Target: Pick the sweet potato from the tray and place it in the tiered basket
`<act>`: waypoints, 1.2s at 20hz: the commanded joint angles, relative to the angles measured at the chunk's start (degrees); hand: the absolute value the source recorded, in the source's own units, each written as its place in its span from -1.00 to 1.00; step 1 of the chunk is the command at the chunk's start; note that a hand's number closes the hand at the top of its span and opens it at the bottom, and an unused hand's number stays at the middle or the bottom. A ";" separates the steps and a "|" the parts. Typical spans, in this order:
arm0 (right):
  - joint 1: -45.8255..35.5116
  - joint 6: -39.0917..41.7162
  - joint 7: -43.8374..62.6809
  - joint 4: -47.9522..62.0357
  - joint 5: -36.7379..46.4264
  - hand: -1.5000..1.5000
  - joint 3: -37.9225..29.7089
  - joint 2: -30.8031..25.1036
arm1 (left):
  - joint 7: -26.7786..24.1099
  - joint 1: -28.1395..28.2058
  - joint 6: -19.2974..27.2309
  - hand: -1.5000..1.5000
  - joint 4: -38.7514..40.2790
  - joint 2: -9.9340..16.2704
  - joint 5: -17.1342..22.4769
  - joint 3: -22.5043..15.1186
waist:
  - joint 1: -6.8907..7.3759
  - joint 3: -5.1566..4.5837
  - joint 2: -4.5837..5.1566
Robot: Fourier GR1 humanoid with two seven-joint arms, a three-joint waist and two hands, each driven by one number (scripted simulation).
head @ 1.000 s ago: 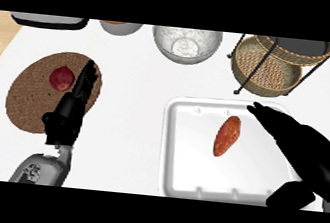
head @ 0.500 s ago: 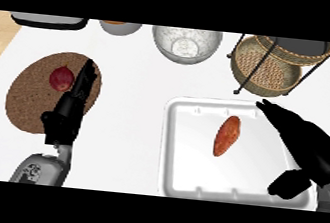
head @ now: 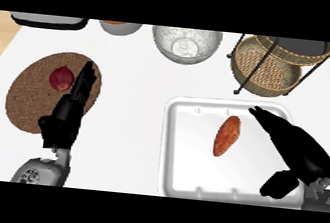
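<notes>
— White counter (head: 137,88) below, right hand (head: 298,146) over tray (head: 183,180), fingers straight, holding nothing?

— Yes. Sweet potato (head: 226,135) just left of those fingers, apart, lying in tray. Left hand (head: 68,111) resting, fingers straight, over brown mat (head: 32,93); red vegetable (head: 62,77) near its fingertips.

— Beyond right hand?

— Tiered basket (head: 272,66); glass bowl (head: 185,44) to its left.

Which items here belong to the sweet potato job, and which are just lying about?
Job: sweet potato, white tray, tiered basket, right hand.
Lying about: brown round mat with reddish item, glass bowl, resting left hand.
</notes>
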 commanded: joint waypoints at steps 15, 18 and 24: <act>-6.63 -0.07 -3.10 12.55 6.66 -1.00 0.02 10.06 | -0.92 0.06 -3.38 0.00 1.92 -1.33 -0.69 3.68 | 0.22 -0.01 0.02; -5.64 -1.02 -6.68 14.08 7.91 -1.00 -1.03 9.26 | 2.57 -3.42 -2.52 0.00 0.31 -2.35 -1.85 4.14 | 0.06 0.00 0.01; -7.17 1.77 -3.55 12.67 8.89 -1.00 -1.96 11.58 | 1.17 -1.70 -4.23 0.00 -0.14 -2.15 -2.14 4.59 | 0.04 -0.01 -0.01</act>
